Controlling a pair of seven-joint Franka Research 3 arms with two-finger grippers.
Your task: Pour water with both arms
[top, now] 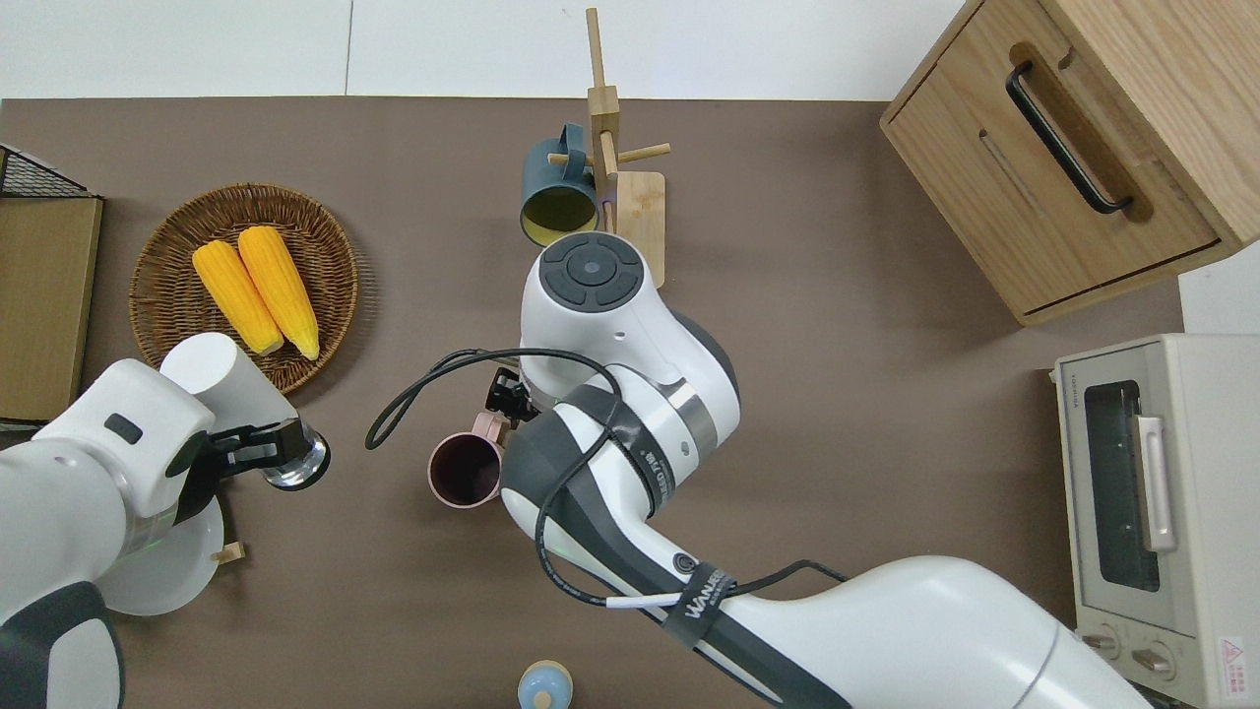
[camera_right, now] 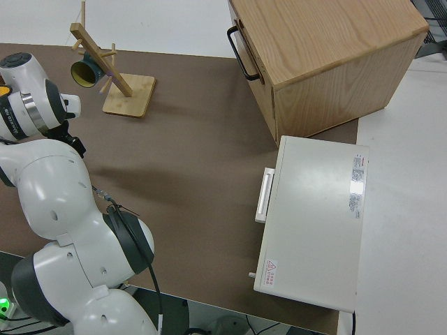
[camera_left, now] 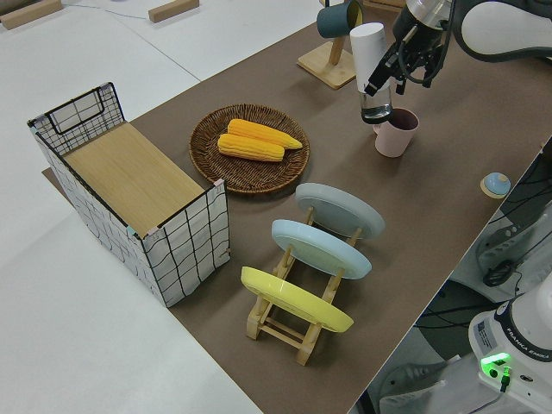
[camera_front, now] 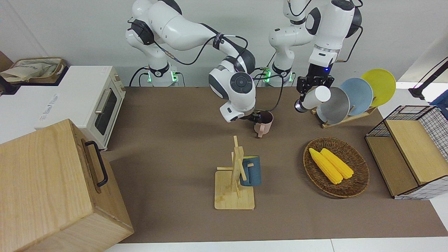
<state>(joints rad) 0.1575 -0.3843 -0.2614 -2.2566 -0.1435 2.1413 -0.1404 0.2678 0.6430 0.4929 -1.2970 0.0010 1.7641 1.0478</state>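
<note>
While the left gripper (top: 258,445) clamps a tilted white cylindrical bottle (top: 224,376) near the wicker basket (top: 157,258), the right gripper (top: 508,396) is open near the pink ceramic mug (top: 463,474), upright on the brown table (top: 837,325).

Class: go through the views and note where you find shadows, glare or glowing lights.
Front view: the wooden cabinet throws a soft shadow on the table, and green lights glow at the arm bases. Overhead view: the clear end of the white bottle, held in the left gripper, glints. Right side view: a green light glows at the arm base.
</note>
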